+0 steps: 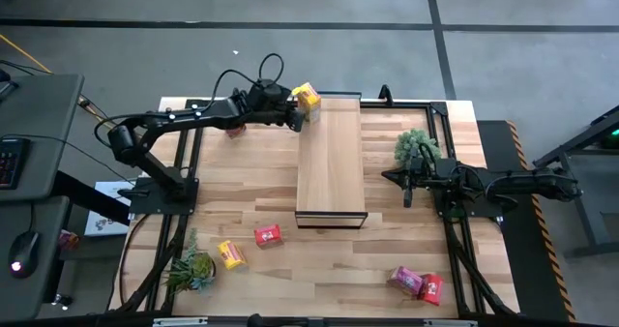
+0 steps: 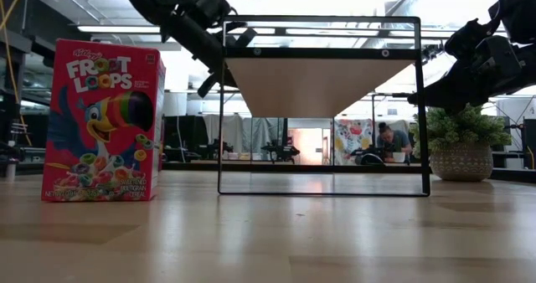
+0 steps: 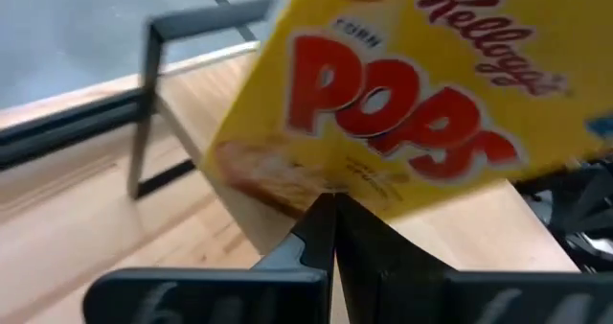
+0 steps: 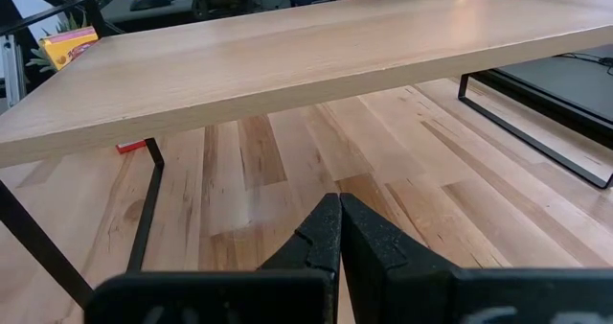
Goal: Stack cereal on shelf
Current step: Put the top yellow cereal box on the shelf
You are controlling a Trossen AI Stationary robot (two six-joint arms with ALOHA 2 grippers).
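A yellow Corn Pops box [image 1: 307, 98] lies askew on the far left corner of the wood-topped shelf [image 1: 331, 163]; it fills the left wrist view [image 3: 412, 94]. My left gripper [image 1: 294, 115] is shut at that box's near edge. My right gripper [image 1: 407, 188] is shut and empty, to the right of the shelf and low over the table. On the near table lie a yellow box [image 1: 230, 255], a red box [image 1: 268, 235], a pink box [image 1: 406, 280] and a red box [image 1: 431, 288]. Another pink box [image 1: 233, 128] shows under the left arm. My left gripper's shut fingertips [image 3: 321, 219] meet the lower edge of the yellow box's printed face [image 3: 316, 195], coming from the table's left. No gap shows between the fingers. Whether they pinch an edge or only press against it, I cannot tell. The box sits tilted in the view, over the shelf top.
A potted plant [image 1: 416, 145] stands right of the shelf, just beyond my right gripper. A second plant [image 1: 191, 267] stands at the near left. In the low view a red Froot Loops box [image 2: 102, 120] stands upright left of the shelf frame [image 2: 322, 107].
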